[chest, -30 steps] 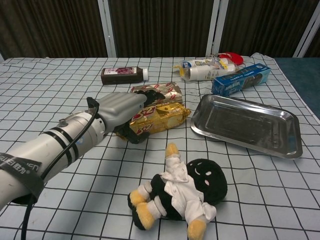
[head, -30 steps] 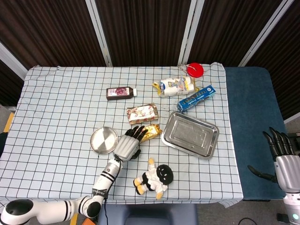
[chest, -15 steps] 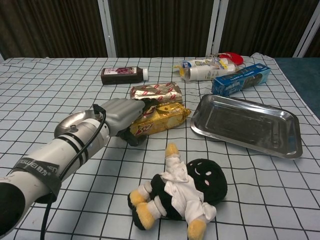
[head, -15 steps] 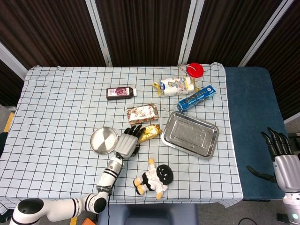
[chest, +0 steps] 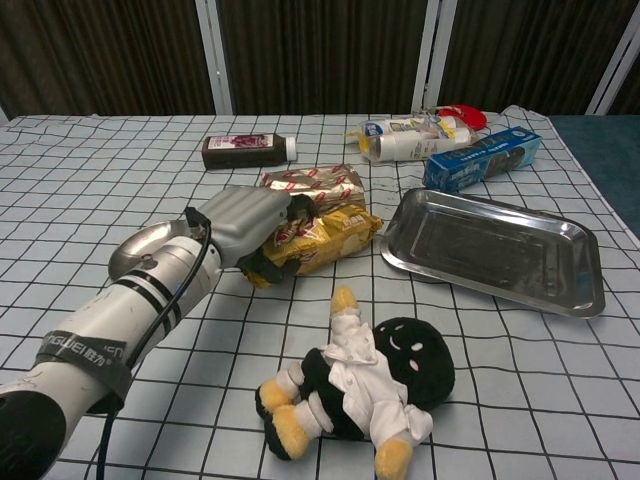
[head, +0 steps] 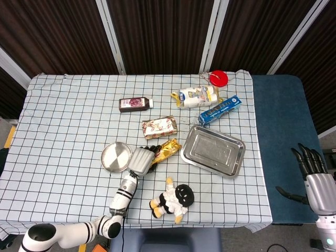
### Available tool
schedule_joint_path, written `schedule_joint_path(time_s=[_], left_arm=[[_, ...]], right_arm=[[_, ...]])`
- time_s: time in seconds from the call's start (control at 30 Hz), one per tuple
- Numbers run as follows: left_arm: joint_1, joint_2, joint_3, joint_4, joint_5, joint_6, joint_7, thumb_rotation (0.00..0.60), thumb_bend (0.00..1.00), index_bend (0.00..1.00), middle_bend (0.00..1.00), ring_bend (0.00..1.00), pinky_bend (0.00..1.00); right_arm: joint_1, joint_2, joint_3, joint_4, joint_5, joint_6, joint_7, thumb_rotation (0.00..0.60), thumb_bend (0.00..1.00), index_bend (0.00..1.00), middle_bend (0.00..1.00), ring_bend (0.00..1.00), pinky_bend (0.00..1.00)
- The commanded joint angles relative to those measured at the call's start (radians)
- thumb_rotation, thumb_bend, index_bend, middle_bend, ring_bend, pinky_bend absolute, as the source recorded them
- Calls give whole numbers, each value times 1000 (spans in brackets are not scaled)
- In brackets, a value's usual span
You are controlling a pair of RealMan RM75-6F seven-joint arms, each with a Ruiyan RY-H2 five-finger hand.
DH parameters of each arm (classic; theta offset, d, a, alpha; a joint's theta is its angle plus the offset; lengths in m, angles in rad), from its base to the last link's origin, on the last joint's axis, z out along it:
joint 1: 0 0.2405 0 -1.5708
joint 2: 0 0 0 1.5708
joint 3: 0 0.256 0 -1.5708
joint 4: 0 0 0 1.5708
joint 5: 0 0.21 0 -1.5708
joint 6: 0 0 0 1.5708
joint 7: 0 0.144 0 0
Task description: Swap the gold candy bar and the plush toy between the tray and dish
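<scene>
My left hand [chest: 248, 222] has its fingers wrapped over the near end of the gold candy bar [chest: 322, 238], gripping it just left of frame centre in the chest view; I can't tell whether the bar is lifted off the table [head: 63, 131] or resting on it. In the head view the bar [head: 165, 149] sits between the round dish [head: 116, 156] on its left and the steel tray [head: 212, 151] on its right, touching neither. The plush toy [head: 173, 200] lies on its side on the checked cloth in the lower middle of the frame, below the bar and outside both containers. A red-patterned wrapped snack [head: 159, 126] lies just above the bar. My right hand [head: 313, 176] hangs at the lower right edge, off the table, fingers spread and holding nothing.
</scene>
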Motion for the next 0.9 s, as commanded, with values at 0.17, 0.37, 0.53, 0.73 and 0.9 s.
schedule_joint_path(time_s=[0.17, 0.37, 0.53, 0.73, 0.9], left_arm=[[13, 49, -10, -60, 51, 62, -25, 600, 471, 559, 694, 657, 662], [62, 169, 7, -182, 82, 117, 0, 600, 469, 560, 695, 657, 661], [124, 256, 45, -263, 84, 151, 2, 600, 471, 560, 695, 658, 661], [177, 289, 88, -290, 75, 160, -13, 600, 472, 561, 695, 657, 661], [199, 277, 103, -250, 60, 147, -26, 600, 472, 560, 696, 657, 661]], right_arm=[[0, 1, -1, -2, 3, -4, 1, 600, 63, 0, 0, 0, 38], [1, 1, -3, -3, 4, -9, -4, 600, 64, 0, 0, 0, 39], [0, -2, -1, -4, 8, -9, -12, 600, 64, 0, 0, 0, 39], [2, -6, -2, -4, 11, -16, -24, 600, 64, 0, 0, 0, 39], [4, -5, -2, -5, 18, -24, -24, 600, 64, 0, 0, 0, 39]])
